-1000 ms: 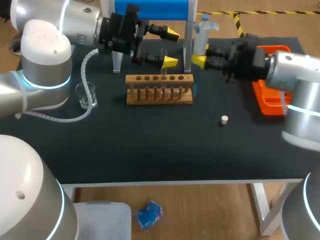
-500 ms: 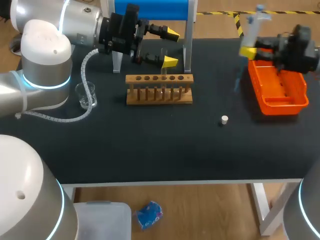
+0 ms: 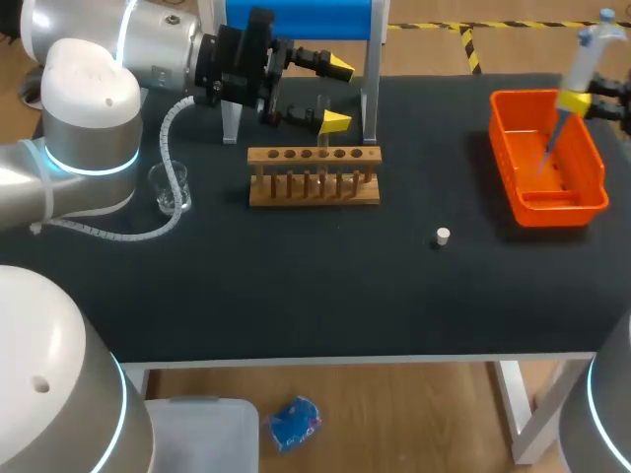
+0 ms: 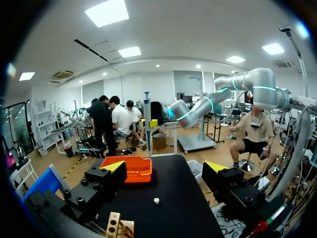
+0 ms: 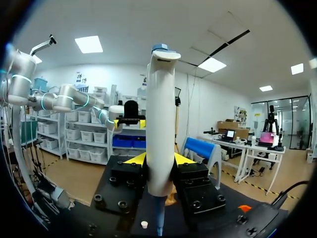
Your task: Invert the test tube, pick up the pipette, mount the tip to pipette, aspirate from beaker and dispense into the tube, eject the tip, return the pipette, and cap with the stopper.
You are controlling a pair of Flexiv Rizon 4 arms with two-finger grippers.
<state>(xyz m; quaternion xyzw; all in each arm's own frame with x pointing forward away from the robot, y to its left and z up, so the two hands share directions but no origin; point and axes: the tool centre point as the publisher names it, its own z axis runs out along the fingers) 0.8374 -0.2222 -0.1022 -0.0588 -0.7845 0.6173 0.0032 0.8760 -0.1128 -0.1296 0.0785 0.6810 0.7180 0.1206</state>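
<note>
In the head view my right gripper point(image 3: 589, 102) sits at the far right edge, shut on the white pipette point(image 3: 583, 61). The pipette stands nearly upright, its thin tip hanging over the orange tray point(image 3: 505, 158). In the right wrist view the pipette point(image 5: 161, 124) fills the gap between my right gripper's point(image 5: 159, 161) fingers. My left gripper point(image 3: 337, 95) hangs open behind the wooden rack point(image 3: 314, 187), its fingers well above a clear test tube point(image 3: 322, 116) standing upright in the rack. A small white stopper point(image 3: 443, 236) lies on the table in front of the rack, to its right. The glass beaker point(image 3: 170, 187) stands left of the rack.
A blue stand point(image 3: 296, 18) with metal legs rises behind the rack, close to my left gripper. In the left wrist view the orange tray point(image 4: 130, 168) and the stopper point(image 4: 156, 201) lie ahead of my left gripper point(image 4: 164, 166), with a rack corner point(image 4: 119, 228) below it.
My right arm has carried the pipette from beside the blue stand, near the rack, rightwards to above the orange tray. The left arm has not moved.
</note>
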